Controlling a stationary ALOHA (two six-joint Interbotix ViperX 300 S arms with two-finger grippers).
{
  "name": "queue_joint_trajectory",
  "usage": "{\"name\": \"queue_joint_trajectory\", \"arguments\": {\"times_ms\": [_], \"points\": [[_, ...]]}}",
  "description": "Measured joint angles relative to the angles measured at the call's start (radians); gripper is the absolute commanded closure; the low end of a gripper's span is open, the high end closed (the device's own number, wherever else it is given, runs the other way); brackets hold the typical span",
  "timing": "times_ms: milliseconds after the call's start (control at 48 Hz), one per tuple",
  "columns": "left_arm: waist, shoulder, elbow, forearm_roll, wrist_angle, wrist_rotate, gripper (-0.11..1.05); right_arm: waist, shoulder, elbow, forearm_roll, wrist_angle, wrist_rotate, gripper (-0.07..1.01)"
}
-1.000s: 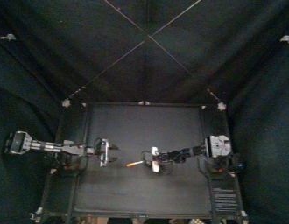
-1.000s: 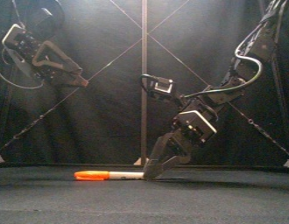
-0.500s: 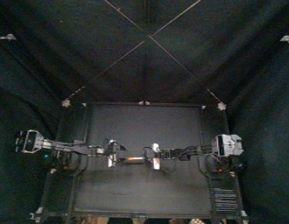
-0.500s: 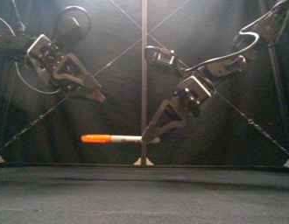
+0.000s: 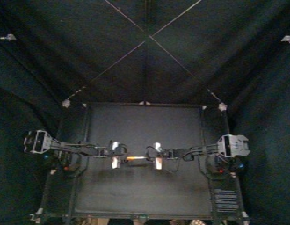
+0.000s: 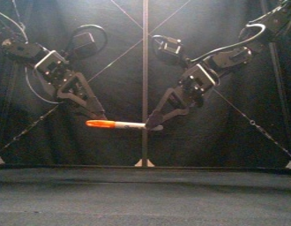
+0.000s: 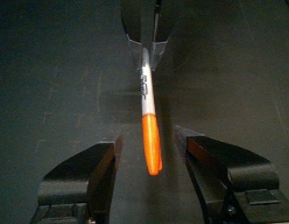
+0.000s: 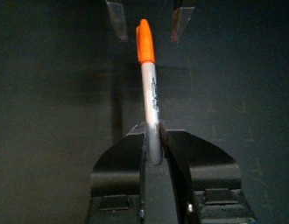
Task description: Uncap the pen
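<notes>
The pen [image 6: 122, 125] is held in the air, well above the desk [image 6: 145, 196]. Its long axis is level and runs across from side to side. The orange cap [image 6: 99, 124] is pointed toward the left arm's side. The pale barrel [image 8: 151, 92] is clenched in the right claw [image 6: 154, 127], whose jaws are pressed against it on both sides. The left claw [image 7: 151, 138] is spread apart, with one jaw set on each side of the cap, and a dark gap is seen between the cap and each jaw.

From the front, the black curtain [image 6: 219, 132] and a thin upright pole are seen behind the pen.

From the front, the cap's end is seen past the left claw's tips. The barrel's rear end sticks out a little past the right claw's jaws. The print on the barrel cannot be read.
</notes>
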Motion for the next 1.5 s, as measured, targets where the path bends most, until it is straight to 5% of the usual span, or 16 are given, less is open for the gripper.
{"name": "queue_joint_trajectory", "arguments": {"times_ms": [396,688,708,729,750,771,812,958,1188,1500], "points": [[0.005,0.044,-0.018,0.000,0.000,0.0015,0.39,-0.002,0.002,0.006,0.000,-0.002,-0.003,0.43],[0.023,-0.008,-0.003,0.003,-0.006,0.0046,0.39,-0.008,-0.067,0.064,0.009,-0.014,0.006,0.43],[0.021,-0.020,0.017,0.003,0.002,0.0000,0.39,-0.009,-0.075,0.081,0.006,-0.011,0.014,0.43],[0.023,-0.029,0.031,0.003,0.003,0.0061,0.39,-0.011,-0.084,0.098,0.008,-0.006,0.011,0.43],[0.025,-0.038,0.044,0.000,0.005,-0.0015,0.39,-0.014,-0.091,0.114,0.009,-0.006,0.005,0.43],[0.026,-0.046,0.052,0.000,0.005,0.0046,0.39,-0.015,-0.097,0.121,0.011,-0.006,0.008,0.43],[0.028,-0.064,0.063,0.000,0.005,0.0000,0.39,-0.018,-0.117,0.140,0.017,-0.008,0.009,0.43],[0.028,-0.124,0.097,0.000,0.002,0.0031,0.39,-0.031,-0.183,0.196,0.032,-0.029,0.011,0.43],[0.026,-0.144,0.107,0.003,-0.002,0.0046,0.39,-0.046,-0.222,0.258,0.037,-0.104,0.009,0.43],[0.026,-0.144,0.109,0.017,0.000,0.0031,0.39,-0.054,-0.222,0.259,0.031,-0.118,0.000,0.43]]}}
